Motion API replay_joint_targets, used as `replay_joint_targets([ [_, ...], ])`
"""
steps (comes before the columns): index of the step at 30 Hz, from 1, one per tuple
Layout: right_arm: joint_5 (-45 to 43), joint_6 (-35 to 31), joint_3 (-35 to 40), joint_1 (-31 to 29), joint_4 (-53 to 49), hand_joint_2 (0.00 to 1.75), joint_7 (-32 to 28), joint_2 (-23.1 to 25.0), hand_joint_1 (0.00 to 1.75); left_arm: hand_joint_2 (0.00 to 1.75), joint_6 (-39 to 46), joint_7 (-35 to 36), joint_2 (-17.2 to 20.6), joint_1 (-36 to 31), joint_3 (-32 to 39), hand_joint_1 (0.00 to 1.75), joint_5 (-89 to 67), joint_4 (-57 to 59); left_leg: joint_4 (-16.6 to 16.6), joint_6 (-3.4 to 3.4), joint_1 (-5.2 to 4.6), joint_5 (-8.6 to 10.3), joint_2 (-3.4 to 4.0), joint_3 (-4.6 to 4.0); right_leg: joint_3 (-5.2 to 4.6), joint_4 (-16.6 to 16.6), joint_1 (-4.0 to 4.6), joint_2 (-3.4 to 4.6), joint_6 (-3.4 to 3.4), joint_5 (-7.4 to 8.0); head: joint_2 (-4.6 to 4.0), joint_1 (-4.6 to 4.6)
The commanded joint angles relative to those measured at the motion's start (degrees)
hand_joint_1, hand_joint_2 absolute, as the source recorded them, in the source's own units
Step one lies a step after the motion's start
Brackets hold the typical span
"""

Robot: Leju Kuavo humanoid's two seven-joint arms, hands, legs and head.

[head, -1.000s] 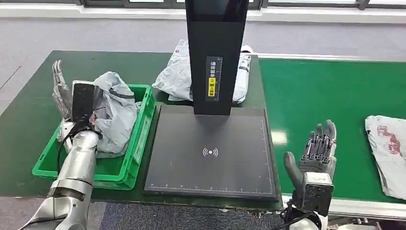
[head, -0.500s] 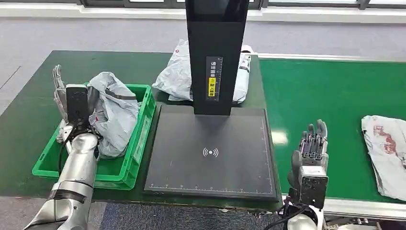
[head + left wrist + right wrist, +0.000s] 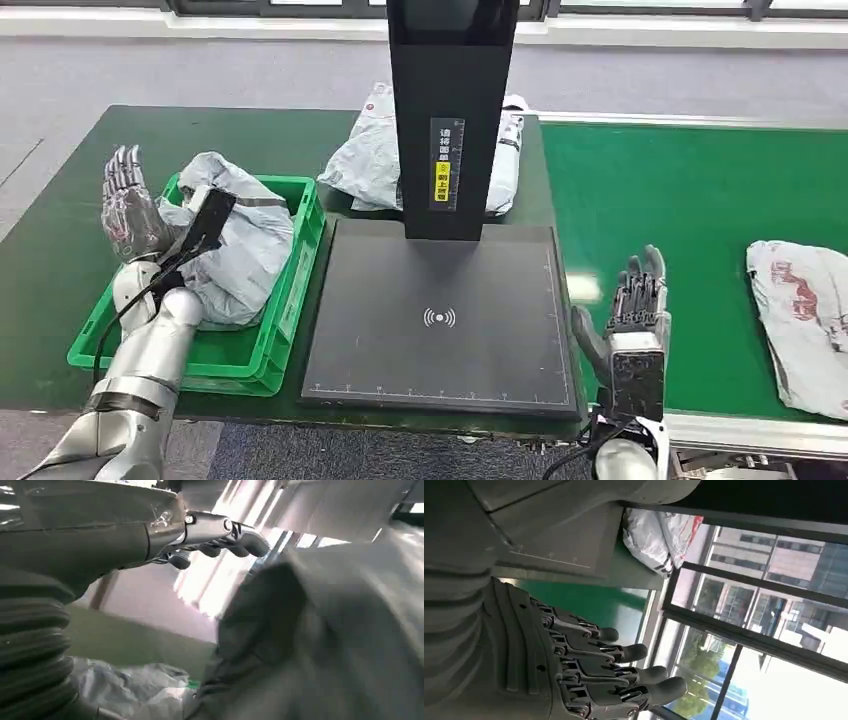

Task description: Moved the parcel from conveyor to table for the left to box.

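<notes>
The left hand (image 3: 128, 205) is raised just beside the outer wall of the crate (image 3: 292, 290), its fingers open and holding nothing. In the left wrist view the fingers (image 3: 220, 535) stretch out straight above crumpled grey plastic. A grey bagged parcel (image 3: 240, 245) fills the far half of the crate, bulging above its rim, and the left forearm crosses in front of it. The crate is green and sits on the dark green bench (image 3: 60, 250).

Beside the crate, on the side away from the left hand, lies the black scanner plate (image 3: 440, 320) with a white wireless mark at its middle. A black post (image 3: 452, 110) stands at the plate's far edge, carrying a yellow label. Behind the post a second grey bag (image 3: 365, 160) lies on the bench, partly hidden by the post.

The right hand (image 3: 637, 300) is held upright just past the plate's far side from the crate, at the near edge of the conveyor (image 3: 680, 190). Its fingers are straight, slightly parted and empty, as the right wrist view also shows. On the bright green conveyor, well apart from the right hand and farthest from the crate, lies a white parcel (image 3: 800, 320) with red print, cut off by the picture's edge.
</notes>
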Motion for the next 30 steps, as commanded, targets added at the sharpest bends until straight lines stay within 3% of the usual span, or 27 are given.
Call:
replay_joint_targets([
  [1,1.3,1.9,-2.7,0.0,2.7,1.75,-0.3,-2.3,0.0,1.75,0.1,-8.0,7.3,-3.6,-5.1,0.0,-15.3,2.7,0.0,0.14,0.03,-0.04,0.03,0.13,0.15,-0.1,0.08,-0.07,-0.16,-0.04,0.0,0.0],
  [2,1.6,2.5,-3.4,-0.5,3.0,1.75,-0.9,-2.2,0.0,1.75,-1.6,-14.2,8.6,-2.5,-5.5,0.0,-10.7,0.7,-0.1,0.17,0.05,-0.05,0.03,0.18,0.21,-0.1,0.12,-0.09,-0.2,-0.04,0.0,0.0],
  [7,5.2,2.6,-5.5,-1.9,1.8,1.75,-0.7,-0.7,0.0,1.75,-6.1,-20.6,11.1,-0.3,-0.9,0.0,2.5,-8.2,-0.1,0.18,0.02,-0.08,0.28,0.2,0.09,-0.1,0.1,0.18,-0.22,-0.01,-0.02,0.0],
  [9,5.2,2.3,-5.8,-1.9,2.2,1.75,-0.7,-0.6,0.0,1.75,-9.6,-22.8,10.0,-0.3,3.1,0.0,13.2,-11.2,0.0,0.18,0.07,-0.09,0.3,0.18,0.09,-0.1,0.14,0.2,-0.22,0.0,0.0,0.0],
  [16,4.8,2.4,-4.9,-2.6,4.4,1.75,-1.1,-0.8,0.0,1.75,-10.3,-23.1,9.1,-0.2,6.3,0.0,20.7,-12.2,-0.1,0.15,0.06,-0.04,0.18,0.17,0.14,-0.1,0.1,0.1,-0.14,0.01,0.0,0.0],
  [20,4.4,1.7,-4.0,-3.4,5.4,1.75,-1.3,-1.1,0.0,1.75,-14.3,-23.7,6.9,0.2,8.9,0.0,33.1,-13.1,-0.2,0.2,0.02,0.0,0.05,0.25,0.26,-0.2,0.08,-0.05,-0.19,-0.02,0.0,0.0],
  [30,3.4,0.8,-4.4,-4.0,5.9,1.75,-1.3,-0.9,0.0,1.75,-20.1,-24.8,5.3,-0.5,7.7,0.0,42.5,-12.2,-0.1,0.16,0.03,0.0,-0.04,0.17,0.2,-0.1,0.07,-0.12,-0.14,-0.02,-0.02,0.0],
])
